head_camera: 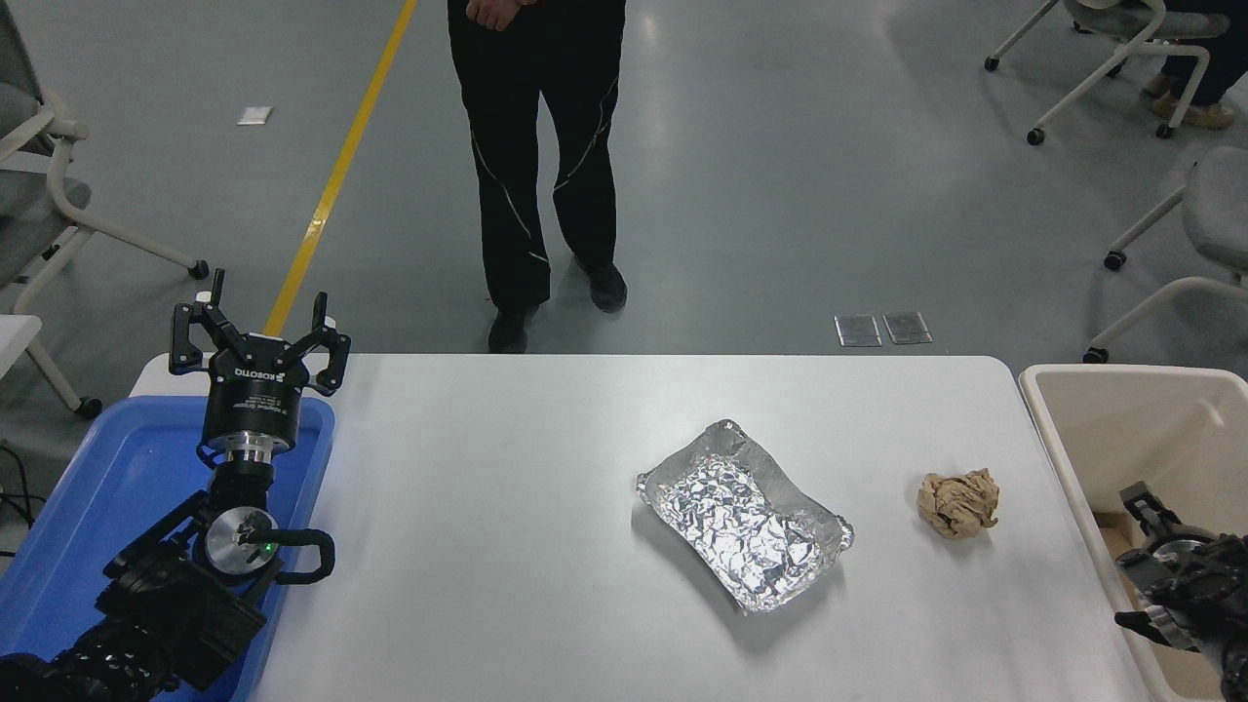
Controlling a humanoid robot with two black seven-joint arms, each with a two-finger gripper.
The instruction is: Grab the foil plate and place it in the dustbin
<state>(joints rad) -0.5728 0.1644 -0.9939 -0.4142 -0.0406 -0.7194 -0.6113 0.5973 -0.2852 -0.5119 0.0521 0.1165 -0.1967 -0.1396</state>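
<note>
Foil plate [744, 515] lies ungrasped mid-bench; left gripper [259, 330] parked, fingers spread, over the blue tray [127, 468]; right gripper [1160, 570], state indiscernible, apparently low over the dustbin [1121, 429], awaiting pickup.

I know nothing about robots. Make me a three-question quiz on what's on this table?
1. True or false: the foil plate is already inside the dustbin.
2. Which lies nearer the dustbin: (a) the foil plate, (b) the crumpled brown paper ball, (c) the blue tray?
3. Fill in: the left gripper hovers over the ____ tray, jaws open.

Key: 1 false, it lies on the white table; 2 b; 3 blue.
</note>
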